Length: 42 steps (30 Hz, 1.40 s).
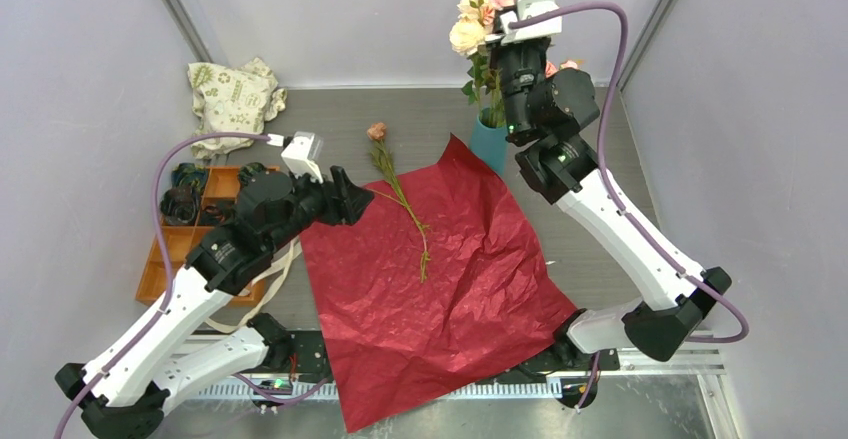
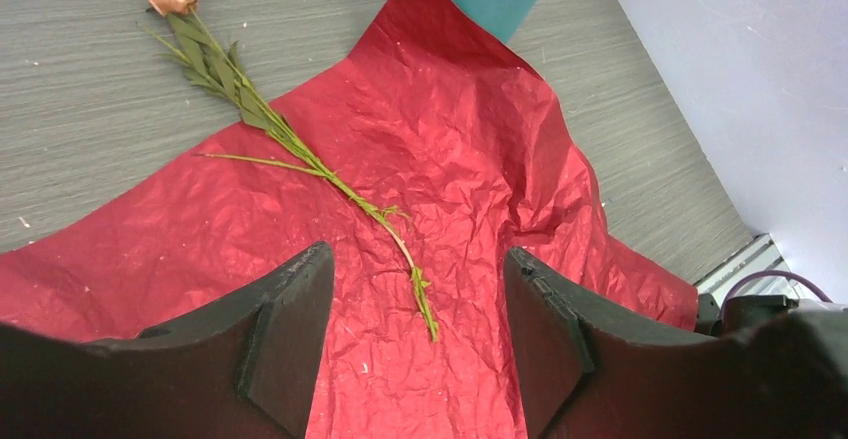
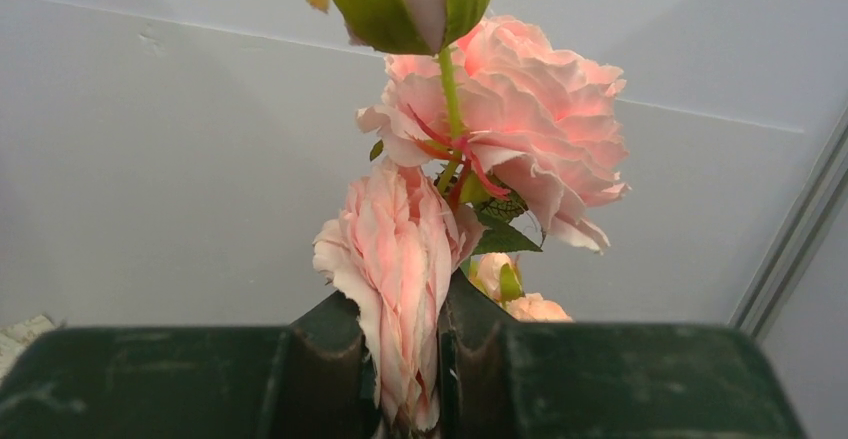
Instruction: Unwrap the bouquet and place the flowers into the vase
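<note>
- Two arms in view, in very different poses.
- Left arm: reaches low from the near-left base, forearm angled in toward the middle of the table (image 1: 420, 109). The left gripper (image 2: 417, 259) points right and slightly down over the left edge of the red paper (image 1: 440, 289).
- Left gripper: fingers spread wide, nothing between them, touching nothing.
- Right arm: rises from the near-right base, bends at the elbow, then the wrist tilts slightly up at the far right of the table.
- Right gripper (image 3: 400, 329): clamped on a pink rose (image 3: 400, 259), petals squeezed between the two fingers. Two more blooms stand above it in the wrist view.
- Flowers (image 1: 490, 19): a bunch of pink, peach and cream heads standing upright in the vase (image 1: 488, 144), stems and leaves down inside it.
- Vase: teal, upright, at the far right of the table, partly hidden by the right arm.
- Red paper: spread flat and crinkled across the middle, far corner reaching the foot of the vase, near corner hanging over the table's front edge.
- Single stem (image 1: 400, 199): lies slantwise, lower end on the paper, peach head on bare table beyond it.
- Cloth bag (image 1: 232, 94) lies far left; an orange tray (image 1: 170, 249) sits under the left arm.
</note>
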Motion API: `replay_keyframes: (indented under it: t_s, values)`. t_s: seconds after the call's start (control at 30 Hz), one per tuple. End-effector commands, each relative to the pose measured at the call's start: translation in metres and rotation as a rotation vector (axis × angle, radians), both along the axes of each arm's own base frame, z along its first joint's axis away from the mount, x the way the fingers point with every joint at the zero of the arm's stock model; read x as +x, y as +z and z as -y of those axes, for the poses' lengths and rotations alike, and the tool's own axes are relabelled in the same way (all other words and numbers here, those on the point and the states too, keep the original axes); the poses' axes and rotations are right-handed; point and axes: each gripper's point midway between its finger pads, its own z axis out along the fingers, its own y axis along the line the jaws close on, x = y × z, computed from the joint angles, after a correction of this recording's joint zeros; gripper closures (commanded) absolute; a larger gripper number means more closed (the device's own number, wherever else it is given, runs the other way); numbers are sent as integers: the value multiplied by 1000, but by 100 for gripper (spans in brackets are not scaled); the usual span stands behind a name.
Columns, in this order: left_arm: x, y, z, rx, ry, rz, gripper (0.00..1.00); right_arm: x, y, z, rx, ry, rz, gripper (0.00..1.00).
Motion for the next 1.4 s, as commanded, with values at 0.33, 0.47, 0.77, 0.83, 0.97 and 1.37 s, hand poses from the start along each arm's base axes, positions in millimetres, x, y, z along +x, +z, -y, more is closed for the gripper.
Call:
replay_keyframes:
  t_s: [0.33, 0.47, 0.77, 0.83, 0.97, 1.37]
  values:
    - [7, 7, 1, -10, 17, 48, 36, 34, -60, 26, 196, -22, -126, 97]
    - [10, 2, 2, 1, 21, 36, 35, 43, -83, 22, 186, -33, -177, 83]
    - [22, -17, 14, 16, 28, -23, 32, 43, -96, 28, 192, -65, -220, 31]
    - [25, -21, 17, 20, 28, -41, 31, 39, -93, 31, 200, -63, -219, 29]
    - [32, -34, 23, 34, 42, -85, 29, 26, -80, 36, 225, -38, -203, 23]
    - [66, -98, 38, 122, 149, -324, 28, -53, -6, 63, 357, 134, -62, 18]
